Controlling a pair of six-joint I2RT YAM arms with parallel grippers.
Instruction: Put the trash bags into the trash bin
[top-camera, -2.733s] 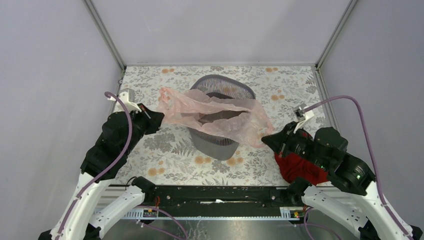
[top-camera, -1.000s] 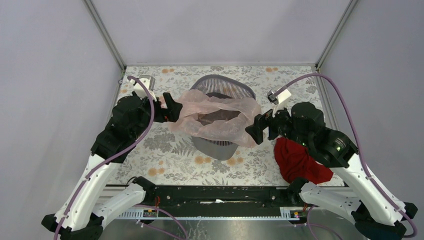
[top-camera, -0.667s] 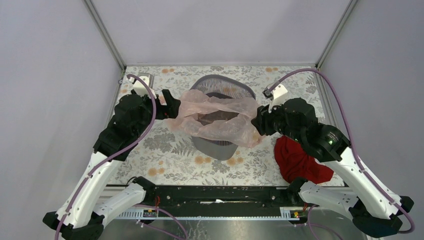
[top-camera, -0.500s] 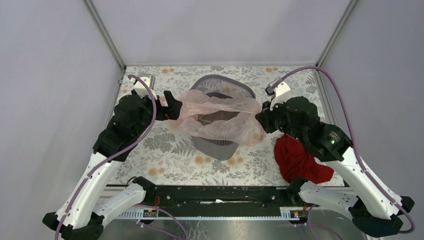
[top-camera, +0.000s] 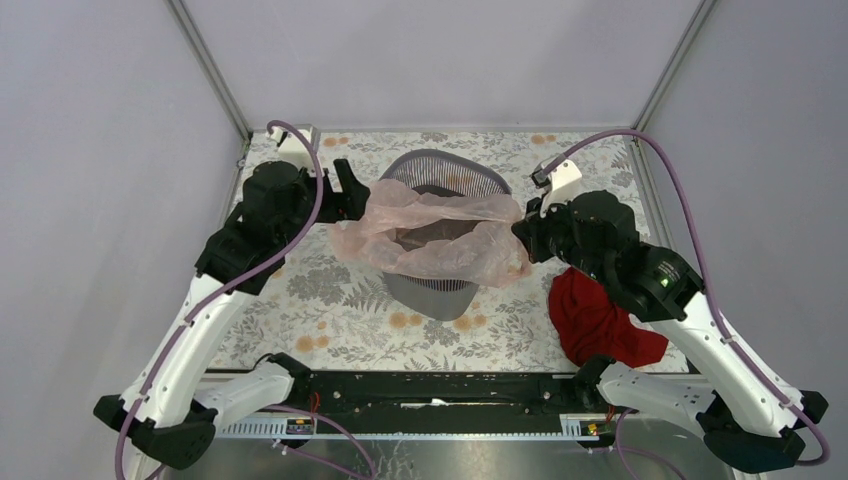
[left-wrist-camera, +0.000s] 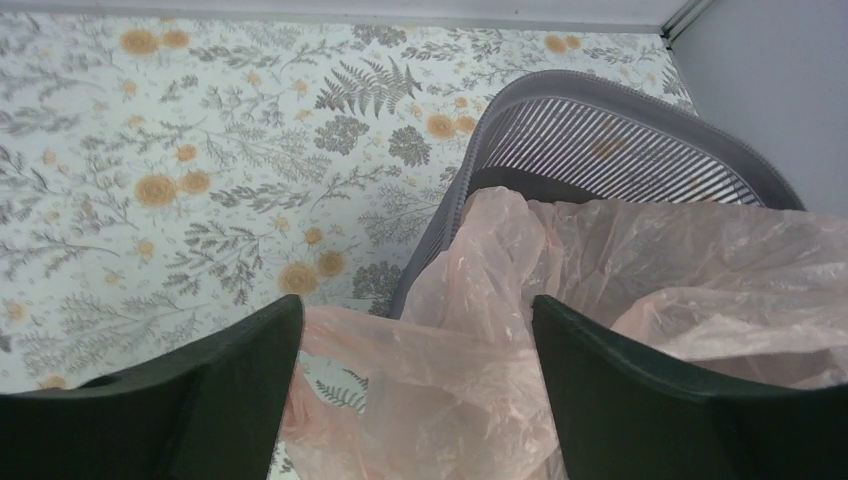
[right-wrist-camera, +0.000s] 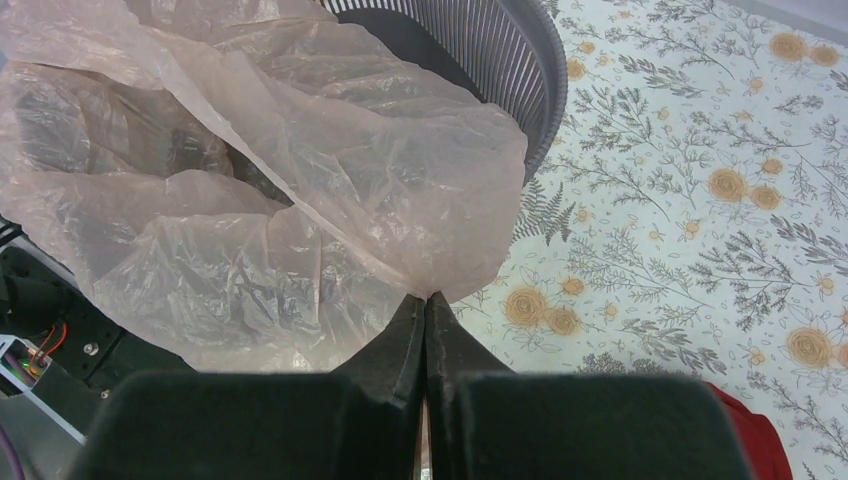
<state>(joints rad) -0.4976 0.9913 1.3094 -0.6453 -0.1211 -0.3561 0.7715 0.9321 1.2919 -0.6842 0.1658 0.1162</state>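
right hand (right-wrist-camera: 426, 298) pinching trash bag (right-wrist-camera: 300, 170), left hand (left-wrist-camera: 415, 305) apparently spread around it

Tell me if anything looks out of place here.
The bag lies askew over the bin, bunched across the opening and hanging over its near rim, not tucked inside. The right gripper is shut on one corner; the left gripper is open around the other end. A crumpled red cloth lies beside the bin.

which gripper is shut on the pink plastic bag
The right gripper, jaws pinched shut on an edge of the thin pale-pink plastic bag; the left gripper has jaws open around the other end.
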